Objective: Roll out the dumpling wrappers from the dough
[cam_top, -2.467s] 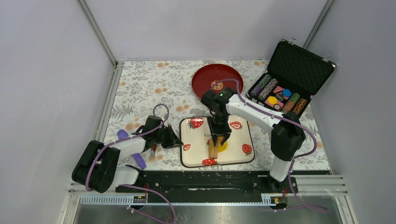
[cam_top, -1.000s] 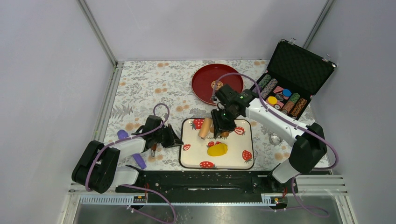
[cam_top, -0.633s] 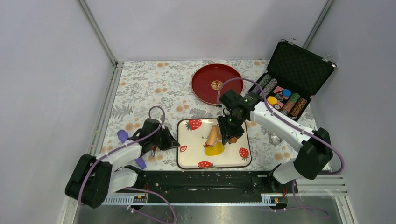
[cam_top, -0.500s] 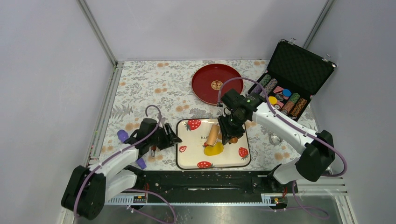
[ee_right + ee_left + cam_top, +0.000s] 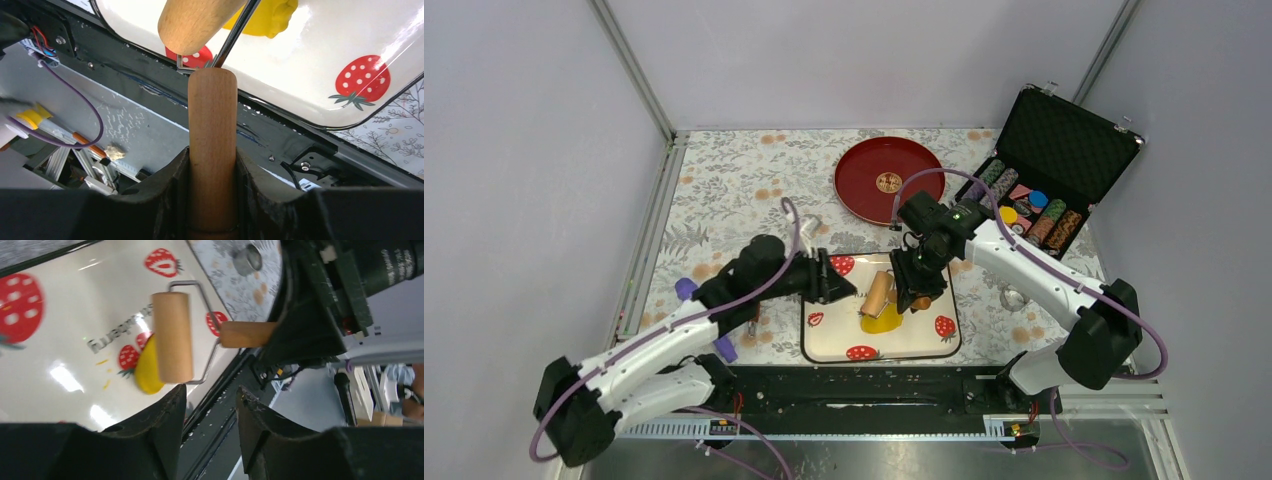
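Note:
The yellow dough lies as a flattened patch on the strawberry-print tray. The wooden roller is held in the air with its drum above the dough's far edge. My right gripper is shut on the roller's wooden handle. The right wrist view shows the drum over the dough on the tray. My left gripper is open and empty over the tray's left part, just left of the roller. The left wrist view shows the roller, the dough and the tray. No separate wrappers show.
A red plate sits behind the tray. An open black case of poker chips stands at the back right, with a yellow chip in it. A metal ring cutter lies right of the tray. Purple tools lie at the left.
My left arm has swung right from the cloth to over the tray's left part beside the roller. My right gripper lifted the roller off the dough.

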Tool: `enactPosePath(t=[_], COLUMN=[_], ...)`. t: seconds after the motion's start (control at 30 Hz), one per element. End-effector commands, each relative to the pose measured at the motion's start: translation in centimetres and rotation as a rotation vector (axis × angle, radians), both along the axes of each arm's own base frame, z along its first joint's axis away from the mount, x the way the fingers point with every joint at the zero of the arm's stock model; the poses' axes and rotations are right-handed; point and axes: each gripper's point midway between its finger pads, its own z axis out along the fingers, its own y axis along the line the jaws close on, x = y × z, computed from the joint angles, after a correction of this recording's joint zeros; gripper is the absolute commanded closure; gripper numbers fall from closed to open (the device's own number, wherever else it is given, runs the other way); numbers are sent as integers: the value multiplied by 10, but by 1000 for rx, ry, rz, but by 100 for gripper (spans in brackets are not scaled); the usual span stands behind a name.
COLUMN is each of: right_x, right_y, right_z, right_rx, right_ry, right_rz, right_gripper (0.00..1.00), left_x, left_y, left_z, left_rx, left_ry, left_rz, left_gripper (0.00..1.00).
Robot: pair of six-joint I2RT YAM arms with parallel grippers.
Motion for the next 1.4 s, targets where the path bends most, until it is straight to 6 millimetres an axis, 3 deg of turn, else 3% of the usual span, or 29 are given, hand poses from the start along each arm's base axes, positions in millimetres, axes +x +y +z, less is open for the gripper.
enactPosePath(t=[0.0, 0.1, 0.27, 0.67, 0.73, 0.83, 0.93, 1.03, 1.17, 1.2, 1.27, 1.37], right_x=[-8, -8, -10, -9, -8, -6, -2, 5, 17, 18, 22, 24], right_y=[8, 9, 9, 13, 14, 16, 19, 25, 33, 35, 39, 41], right_z=[27, 30, 32, 37, 39, 42, 46, 54, 63, 64, 64, 56], right_rx=[93, 105, 112, 130, 137, 142, 165, 217, 302, 328, 361, 355], right_ry=[7, 2, 5, 4, 2, -4, -30, -83, -158, -169, -178, -149], right_rz=[-14, -16, -19, -14, -14, -16, -26, -70, -166, -186, -229, -262], right_gripper=[100, 100, 100, 100, 100, 100, 99, 79, 34, 27, 15, 8], left_x=[-7, -10, -17, -26, -27, -28, -22, -11, 1, 0, 3, 3], left_y=[-43, -64, -85, -99, -101, -101, -97, -87, -71, -68, -60, -48], left_z=[24, 14, -1, -28, -28, -30, -32, -29, -20, -18, -13, -9], left_rx=[-29, -1, 12, 45, 42, 40, 40, 41, 39, 34, 36, 48], left_ry=[-89, -68, -43, -6, -5, 0, 16, 27, 5, -4, -31, -59], left_rz=[-157, -206, -271, -305, -309, -300, -232, -109, 57, 70, 127, 168], left_gripper=[61, 68, 68, 69, 74, 96, 100, 100, 100, 100, 100, 100])
